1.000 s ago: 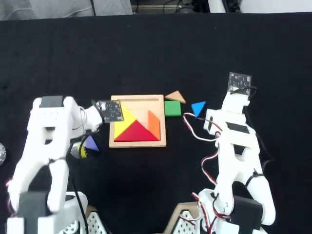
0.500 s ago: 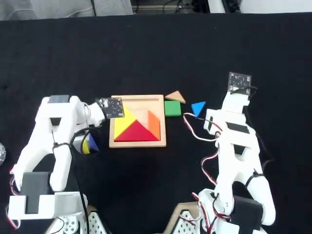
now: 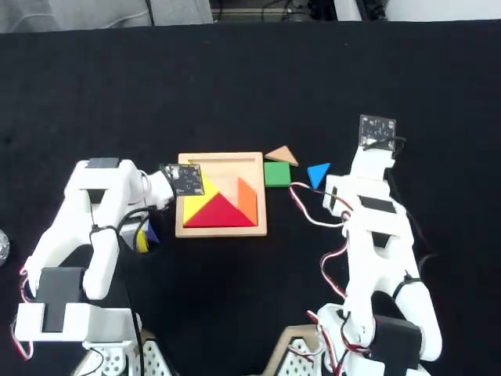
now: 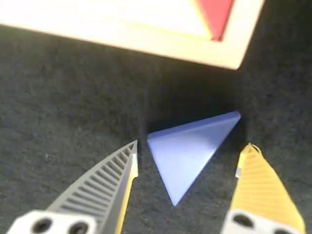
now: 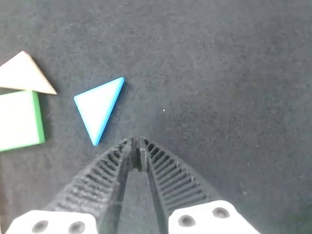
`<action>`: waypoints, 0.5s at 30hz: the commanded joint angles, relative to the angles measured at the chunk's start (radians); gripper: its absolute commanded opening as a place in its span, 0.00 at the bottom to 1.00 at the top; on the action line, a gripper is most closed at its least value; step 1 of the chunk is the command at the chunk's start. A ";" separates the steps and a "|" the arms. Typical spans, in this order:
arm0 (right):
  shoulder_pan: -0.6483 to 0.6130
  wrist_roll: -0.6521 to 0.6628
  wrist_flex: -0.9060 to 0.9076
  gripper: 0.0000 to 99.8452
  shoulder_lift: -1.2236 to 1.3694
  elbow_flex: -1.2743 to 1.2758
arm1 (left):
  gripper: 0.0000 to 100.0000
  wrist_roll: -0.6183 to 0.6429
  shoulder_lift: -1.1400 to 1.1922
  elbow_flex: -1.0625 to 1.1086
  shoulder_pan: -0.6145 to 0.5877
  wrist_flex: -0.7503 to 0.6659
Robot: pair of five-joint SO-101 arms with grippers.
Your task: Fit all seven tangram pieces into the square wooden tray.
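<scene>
While left gripper straddles the purple triangle, jaws wide, centre up before pinching (right gripper: closed, empty).

Blind spots from here
My left arm hides a corner of the tray and most of the purple triangle from above; the green square gets cut off at the right wrist view's edge.

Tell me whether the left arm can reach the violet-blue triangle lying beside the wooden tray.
Probably yes: the left arm holds its open jaws astride the violet-blue triangle, nothing lying between.
</scene>
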 commanded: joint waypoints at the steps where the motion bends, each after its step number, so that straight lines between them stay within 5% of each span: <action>1: -0.015 0.021 -0.018 0.01 -0.035 -0.007 | 0.32 -0.258 -0.006 -0.012 0.021 -0.020; 15: -0.017 0.025 -0.018 0.01 -0.035 -0.007 | 0.32 -0.261 -0.003 0.031 0.019 -0.057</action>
